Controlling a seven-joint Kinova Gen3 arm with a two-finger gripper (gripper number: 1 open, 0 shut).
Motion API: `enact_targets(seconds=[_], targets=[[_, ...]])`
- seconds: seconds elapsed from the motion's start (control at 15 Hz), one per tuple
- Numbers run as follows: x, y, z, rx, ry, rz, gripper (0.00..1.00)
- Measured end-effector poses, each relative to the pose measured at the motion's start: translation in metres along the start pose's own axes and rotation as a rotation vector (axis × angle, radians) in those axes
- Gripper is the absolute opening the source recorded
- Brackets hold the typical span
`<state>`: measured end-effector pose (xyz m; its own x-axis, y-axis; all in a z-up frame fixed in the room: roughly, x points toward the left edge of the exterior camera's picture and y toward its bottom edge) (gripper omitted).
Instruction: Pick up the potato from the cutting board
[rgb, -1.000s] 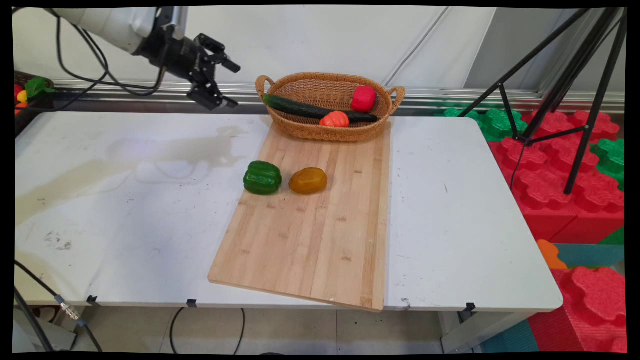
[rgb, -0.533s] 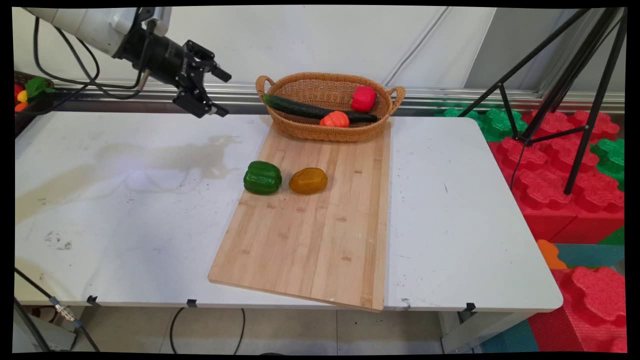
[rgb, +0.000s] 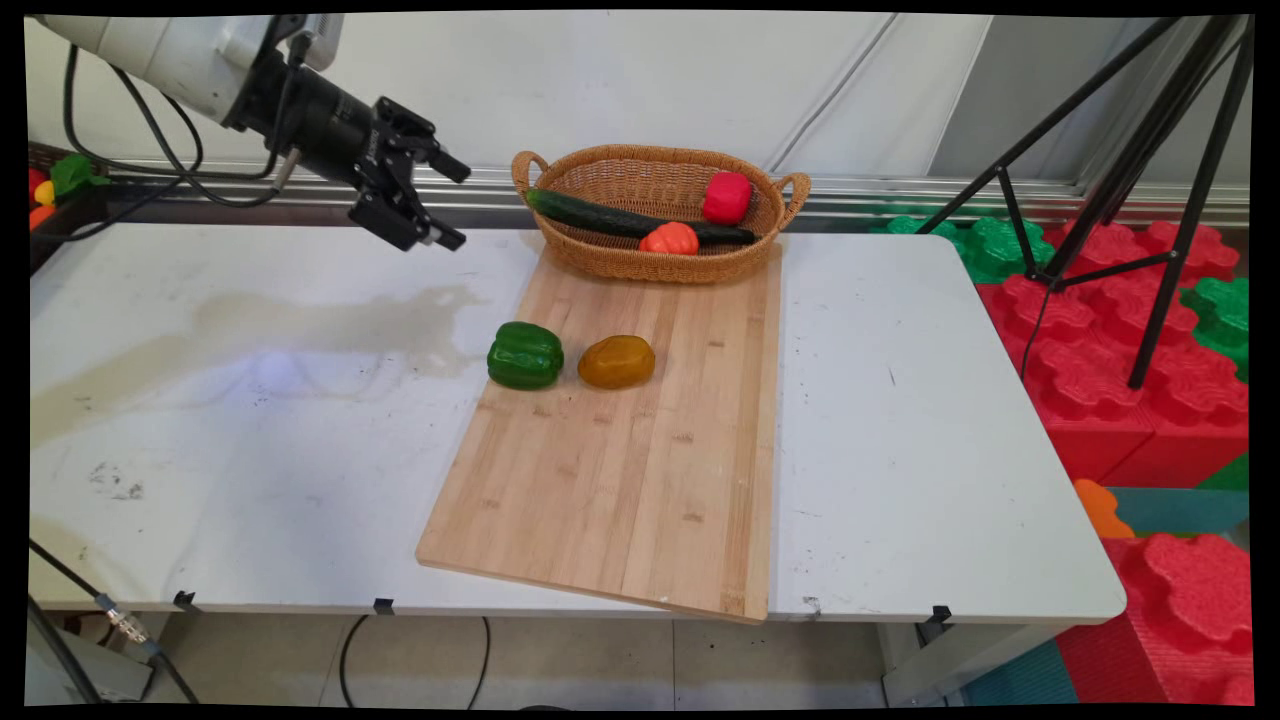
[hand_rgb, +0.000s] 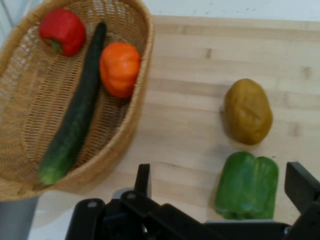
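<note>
- Main view: the gripper (rgb: 448, 203) hangs in the air over the table's (rgb: 250, 420) far left part, fingers spread apart with nothing between them, pointing toward the basket (rgb: 655, 262).
- The nearest thing to it is the basket, a woven oval one with two small handles, standing at the far end of the cutting board (rgb: 620, 470).
- Inside the basket lie a long dark green cucumber (rgb: 600, 214), a red pepper (rgb: 727, 196) by the far right wall, and an orange pepper (rgb: 669, 239) by the near wall, touching the cucumber.
- On the board, well apart from the basket, sit a glossy green pepper (rgb: 525, 355) at the board's left edge and a brownish-yellow potato (rgb: 616, 361) just beside it, not touching.
- Hand view: the two fingers rise from the bottom edge, wide apart; the green pepper (hand_rgb: 247, 186) shows between them, the potato (hand_rgb: 247, 111) beyond it.
- The basket (hand_rgb: 135, 115) fills the left side, holding the cucumber (hand_rgb: 75, 120), orange pepper (hand_rgb: 119, 68) and red pepper (hand_rgb: 62, 31).
</note>
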<state>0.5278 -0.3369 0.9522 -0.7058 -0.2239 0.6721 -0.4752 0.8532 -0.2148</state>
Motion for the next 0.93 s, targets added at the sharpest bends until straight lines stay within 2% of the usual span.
enact_targets(seconds=[0.4,0.93], targets=[[0.003,0.014,0.049,-0.067,-0.001,-0.027,1.0],[0.005,0.031,0.116,-0.108,-0.028,-0.067,1.0]])
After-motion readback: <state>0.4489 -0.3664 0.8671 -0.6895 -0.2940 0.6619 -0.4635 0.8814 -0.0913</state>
